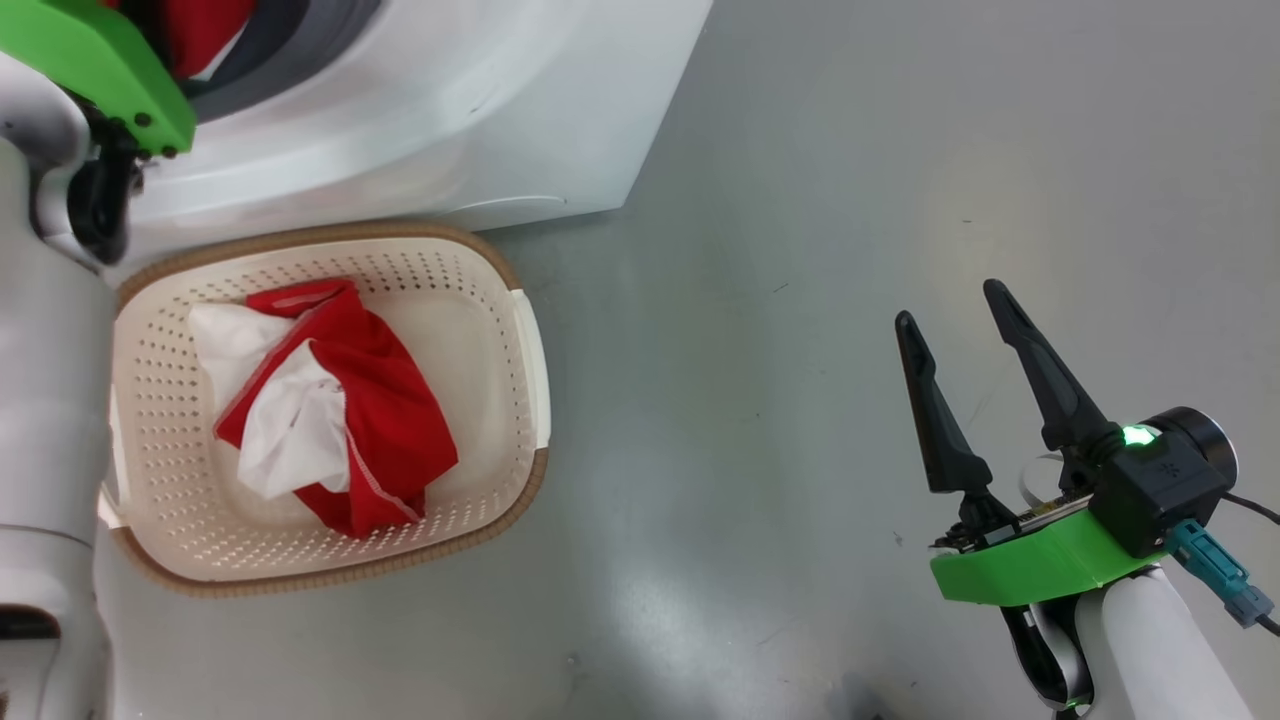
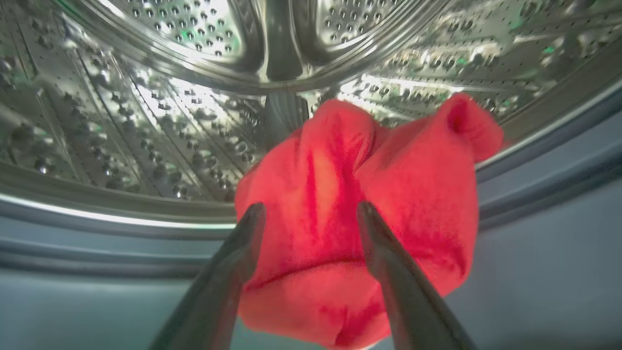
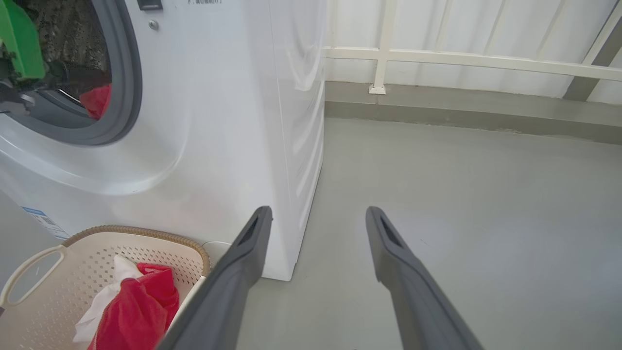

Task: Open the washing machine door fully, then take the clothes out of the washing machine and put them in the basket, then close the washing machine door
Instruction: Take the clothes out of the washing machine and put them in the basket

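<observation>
Lying crumpled in the basket (image 1: 500,290) at nine o'clock, red-and-white clothes (image 1: 330,410); right gripper (image 1: 955,305) jaws spread, left gripper (image 2: 311,209) jaws spread in front of red cloth.

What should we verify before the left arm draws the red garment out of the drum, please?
1. Red garment between the left gripper's jaws: not yet.
2. Firm grip on it: not yet.
3. Basket in front of the washing machine, with room beside the clothes inside: ok.
4. Right gripper open, apart over the floor: ok.
5. Drum empty behind the garment: cannot tell.
</observation>
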Robot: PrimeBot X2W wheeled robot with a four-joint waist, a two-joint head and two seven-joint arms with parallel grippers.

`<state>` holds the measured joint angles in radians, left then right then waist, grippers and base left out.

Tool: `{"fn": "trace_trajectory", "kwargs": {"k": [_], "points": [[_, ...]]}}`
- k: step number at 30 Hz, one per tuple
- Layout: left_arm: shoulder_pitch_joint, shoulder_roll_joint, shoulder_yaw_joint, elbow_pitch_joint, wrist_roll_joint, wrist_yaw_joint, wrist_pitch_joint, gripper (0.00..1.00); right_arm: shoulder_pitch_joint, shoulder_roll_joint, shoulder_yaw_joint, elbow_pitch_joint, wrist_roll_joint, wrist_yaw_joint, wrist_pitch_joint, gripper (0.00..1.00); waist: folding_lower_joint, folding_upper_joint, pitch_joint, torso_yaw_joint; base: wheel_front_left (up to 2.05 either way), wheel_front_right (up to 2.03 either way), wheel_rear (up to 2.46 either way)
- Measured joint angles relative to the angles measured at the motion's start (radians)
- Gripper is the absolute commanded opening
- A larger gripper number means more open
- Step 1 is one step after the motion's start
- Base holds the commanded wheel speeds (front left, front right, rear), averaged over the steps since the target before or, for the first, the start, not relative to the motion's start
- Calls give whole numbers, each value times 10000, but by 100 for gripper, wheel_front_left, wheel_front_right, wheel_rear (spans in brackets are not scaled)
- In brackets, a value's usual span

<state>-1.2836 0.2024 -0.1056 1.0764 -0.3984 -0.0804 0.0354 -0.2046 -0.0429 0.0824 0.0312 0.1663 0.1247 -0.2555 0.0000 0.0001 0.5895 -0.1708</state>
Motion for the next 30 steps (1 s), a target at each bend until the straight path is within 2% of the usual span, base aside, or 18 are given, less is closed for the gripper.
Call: {"fn": "trace_trajectory", "kwargs": {"k": [7, 18, 30], "points": [[-367, 174, -205, 903, 21, 21, 943, 100, -45, -2, 174, 79, 15, 0, 0, 100, 0, 0, -102, -215, 0, 0, 0], [-536, 420, -529, 1624, 111, 217, 1394, 100, -44, 0, 299, 161, 119, 0, 0, 100, 0, 0, -207, -509, 0, 0, 0], [-731, 690, -798, 1894, 209, 435, 1406, 100, -48, 0, 523, 161, 332, 0, 0, 100, 0, 0, -46, -766, 0, 0, 0]]}}
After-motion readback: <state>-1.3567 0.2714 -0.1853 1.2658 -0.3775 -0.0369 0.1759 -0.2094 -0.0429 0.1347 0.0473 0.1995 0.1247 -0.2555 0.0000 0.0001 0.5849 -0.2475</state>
